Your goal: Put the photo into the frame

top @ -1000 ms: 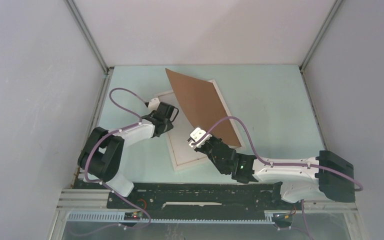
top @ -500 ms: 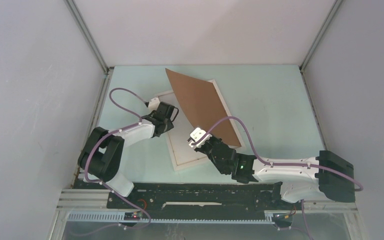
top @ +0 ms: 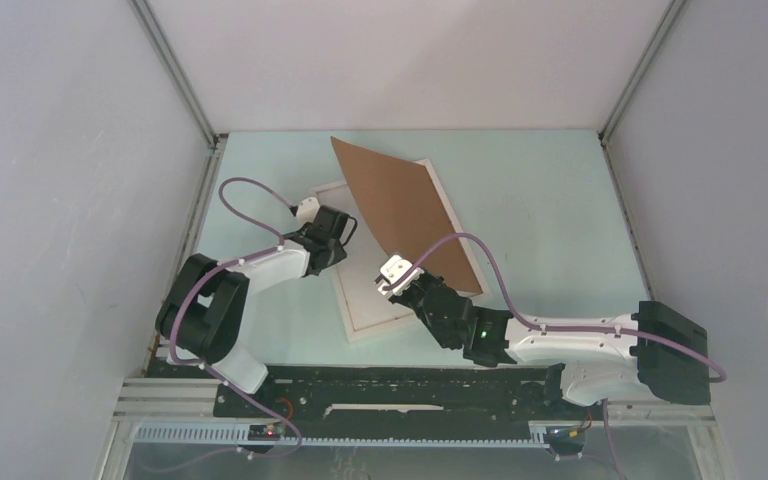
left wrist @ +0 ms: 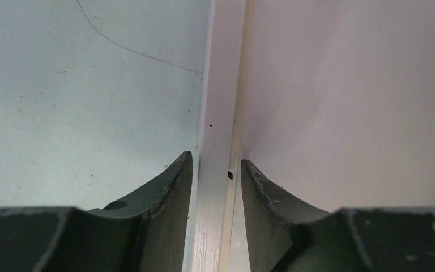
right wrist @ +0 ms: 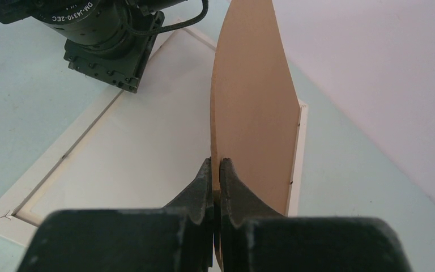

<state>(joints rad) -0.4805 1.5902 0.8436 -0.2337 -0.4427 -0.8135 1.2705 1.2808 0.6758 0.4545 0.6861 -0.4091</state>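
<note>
In the middle of the pale mint-green desk [top: 540,200] lies the thin white rectangular picture frame [top: 380,330], flat and turned at an angle to the desk's edges. Its rails are narrow and smooth, with a faint wood grain showing in the left wrist view, and a stepped inner lip runs along them. A pale matt surface [right wrist: 130,147] fills the opening inside the rails; I cannot tell whether it is a print lying face down or the pane.

The left gripper [top: 348,232] is at the frame's left rail. In its own wrist view the two dark, curved fingers [left wrist: 170,187] stand one on each side of the white rail [left wrist: 221,85], outer finger over the desk, inner finger over the pale surface. Both fingers are held part open, so the gripper [left wrist: 215,164] is not clamping the frame.

Above the frame's right half stands the plain brown backing board [top: 405,210], a thin, stiff, dull sheet. It is tilted up off the frame and bows slightly along its length, its far corner reaching past the frame's far rail. The right gripper [top: 396,262] holds it at the near edge. In the right wrist view its black fingers [right wrist: 201,181] are pinched tightly on the board [right wrist: 255,102], which is seen almost edge-on. The frame's left rail [right wrist: 88,124] runs diagonally beneath.
</note>
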